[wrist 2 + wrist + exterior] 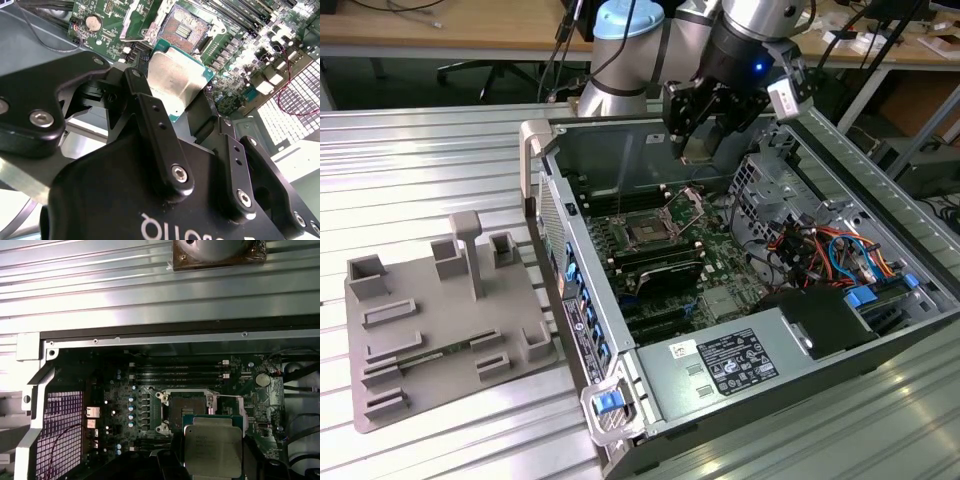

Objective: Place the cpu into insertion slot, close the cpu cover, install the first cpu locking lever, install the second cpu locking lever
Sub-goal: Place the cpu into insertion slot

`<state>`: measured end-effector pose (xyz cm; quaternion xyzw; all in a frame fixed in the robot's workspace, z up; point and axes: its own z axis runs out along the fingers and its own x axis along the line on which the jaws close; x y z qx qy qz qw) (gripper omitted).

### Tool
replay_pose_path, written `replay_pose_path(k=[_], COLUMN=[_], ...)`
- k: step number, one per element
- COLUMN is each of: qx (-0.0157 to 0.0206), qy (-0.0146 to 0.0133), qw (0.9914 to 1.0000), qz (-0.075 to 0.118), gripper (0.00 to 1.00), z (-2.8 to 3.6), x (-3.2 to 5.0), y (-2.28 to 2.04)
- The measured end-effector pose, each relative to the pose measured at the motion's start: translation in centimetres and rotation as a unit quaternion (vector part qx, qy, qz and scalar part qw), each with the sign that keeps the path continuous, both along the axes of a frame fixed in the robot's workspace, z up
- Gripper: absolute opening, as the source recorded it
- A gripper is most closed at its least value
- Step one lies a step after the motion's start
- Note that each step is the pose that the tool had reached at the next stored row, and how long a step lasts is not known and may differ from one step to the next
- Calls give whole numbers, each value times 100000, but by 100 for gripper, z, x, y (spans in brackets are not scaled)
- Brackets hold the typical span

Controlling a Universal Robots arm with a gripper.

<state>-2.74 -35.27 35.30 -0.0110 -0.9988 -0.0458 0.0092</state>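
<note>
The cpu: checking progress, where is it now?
In the second wrist view, the cpu is held between the jaws, close to the empty insertion slot but not seated.

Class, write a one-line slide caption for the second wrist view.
Black gripper holds the silver-topped square cpu near the empty dark insertion slot.

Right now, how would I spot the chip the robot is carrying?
Look inside the big open computer case, where the black gripper hangs above the green board. Pinched in it is the cpu, a flat square with a shiny silver top. The dark insertion slot nearby sits on the board; the cpu is bright and held above it.
</note>
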Motion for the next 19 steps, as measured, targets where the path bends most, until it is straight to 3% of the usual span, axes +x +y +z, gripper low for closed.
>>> replay_pose_path(k=[19], qx=[-1], qy=[0], qw=[100000], qz=[-3], gripper=[55], z=[-42], x=[0], y=[-6])
